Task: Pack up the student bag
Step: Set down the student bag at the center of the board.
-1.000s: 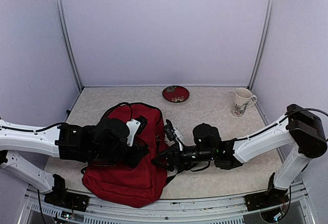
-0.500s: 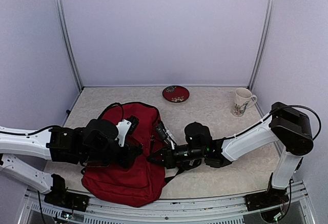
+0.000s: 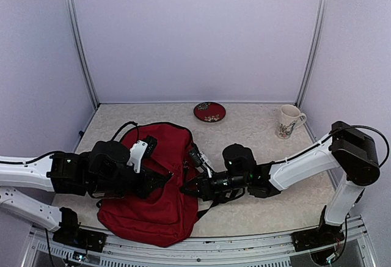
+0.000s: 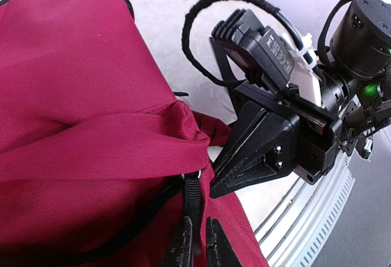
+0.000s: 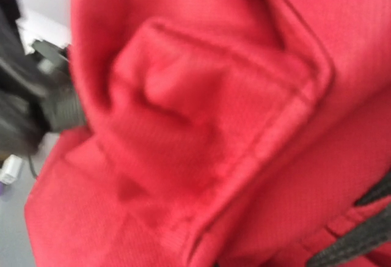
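The student bag [image 3: 149, 209] lies flat on the left half of the table [image 3: 263, 215], near the front edge, with both arms reaching in low from either side to meet at its right flank. The left gripper [image 4: 197, 248] has its fingers drawn nearly together around a black zipper pull that hangs from a small ring at a bunched fold of red cloth. The right gripper [image 4: 214, 189] comes to a closed point just beside that ring, though I cannot tell whether any fabric is caught, since its own camera shows only blurred red cloth.
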